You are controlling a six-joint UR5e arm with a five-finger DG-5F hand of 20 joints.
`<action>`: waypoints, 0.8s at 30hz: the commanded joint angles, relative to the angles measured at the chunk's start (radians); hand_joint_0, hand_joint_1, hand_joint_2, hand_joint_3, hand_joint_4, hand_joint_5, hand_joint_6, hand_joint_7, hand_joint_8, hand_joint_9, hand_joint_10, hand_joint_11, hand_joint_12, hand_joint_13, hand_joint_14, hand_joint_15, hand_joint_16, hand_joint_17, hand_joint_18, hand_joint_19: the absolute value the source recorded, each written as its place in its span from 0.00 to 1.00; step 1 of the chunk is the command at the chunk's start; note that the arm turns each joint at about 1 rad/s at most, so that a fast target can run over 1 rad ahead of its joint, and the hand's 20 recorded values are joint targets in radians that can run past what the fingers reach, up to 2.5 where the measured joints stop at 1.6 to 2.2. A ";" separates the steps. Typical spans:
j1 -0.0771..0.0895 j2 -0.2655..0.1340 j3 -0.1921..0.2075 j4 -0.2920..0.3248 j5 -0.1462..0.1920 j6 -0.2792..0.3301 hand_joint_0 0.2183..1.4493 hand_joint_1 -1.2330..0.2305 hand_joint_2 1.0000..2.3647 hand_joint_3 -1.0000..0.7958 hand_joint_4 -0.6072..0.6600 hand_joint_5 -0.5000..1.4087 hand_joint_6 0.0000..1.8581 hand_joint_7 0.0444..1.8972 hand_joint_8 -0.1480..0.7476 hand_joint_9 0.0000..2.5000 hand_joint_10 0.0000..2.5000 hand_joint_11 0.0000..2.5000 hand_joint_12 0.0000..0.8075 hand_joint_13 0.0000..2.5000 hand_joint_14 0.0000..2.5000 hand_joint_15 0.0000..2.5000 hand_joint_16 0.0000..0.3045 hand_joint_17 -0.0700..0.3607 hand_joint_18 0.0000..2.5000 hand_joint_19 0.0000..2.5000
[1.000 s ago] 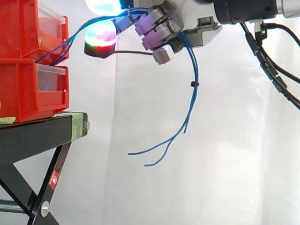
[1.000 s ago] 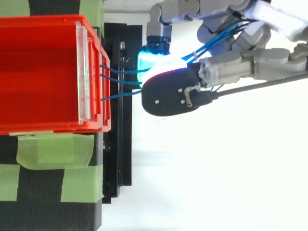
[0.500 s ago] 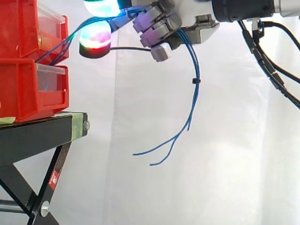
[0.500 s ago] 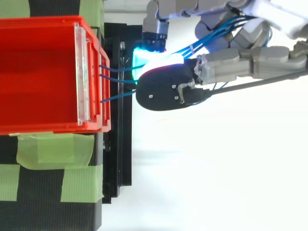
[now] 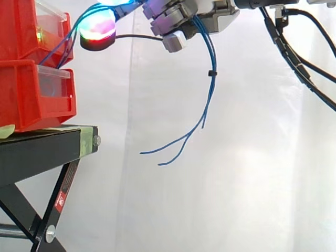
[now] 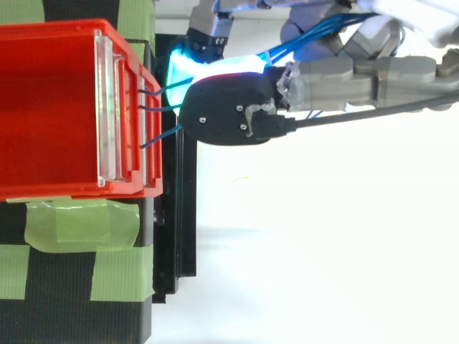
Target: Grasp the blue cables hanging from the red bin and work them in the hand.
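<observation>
Side view shows me the hand [image 5: 181, 18] clasping the blue cables [image 5: 210, 79], which stretch from the red bin [image 5: 26, 31] beyond its fingertips, then dangle lengthwise below its palm.

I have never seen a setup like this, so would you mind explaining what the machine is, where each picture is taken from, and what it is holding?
The machine is a robot arm ending in a hand with fingers and a thumb; the glowing fingertips are its own. One picture looks level from the side, the other straight down. Stacked red bins sit on a black stand patched with green tape, before a white curtain. The hand's curled fingers hold blue cables that run from the bins' front; their loose ends hang below the hand.
</observation>
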 commanded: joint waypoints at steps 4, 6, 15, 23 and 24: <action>-0.001 0.000 0.002 -0.002 -0.001 -0.001 0.61 0.41 0.01 0.57 0.78 0.46 0.01 0.58 0.73 0.77 1.00 1.00 0.87 0.83 1.00 0.83 0.69 0.53 0.97 0.31; -0.003 0.000 0.002 -0.001 -0.001 -0.001 0.62 0.41 0.01 0.58 0.77 0.46 0.01 0.59 0.73 0.77 1.00 1.00 0.87 0.83 1.00 0.83 0.69 0.53 0.97 0.31; -0.006 -0.002 0.002 -0.031 0.000 0.005 0.62 0.40 0.01 0.59 0.77 0.45 0.01 0.59 0.73 0.77 1.00 1.00 0.87 0.83 1.00 0.83 0.69 0.53 0.97 0.31; -0.007 0.002 0.002 -0.120 -0.043 0.019 0.63 0.39 0.01 0.62 0.77 0.45 0.01 0.59 0.73 0.77 1.00 1.00 0.87 0.83 1.00 0.83 0.69 0.53 0.97 0.31; -0.007 0.000 0.000 -0.120 -0.041 0.025 0.63 0.39 0.01 0.64 0.76 0.45 0.01 0.59 0.73 0.77 1.00 1.00 0.87 0.83 1.00 0.83 0.69 0.53 0.97 0.31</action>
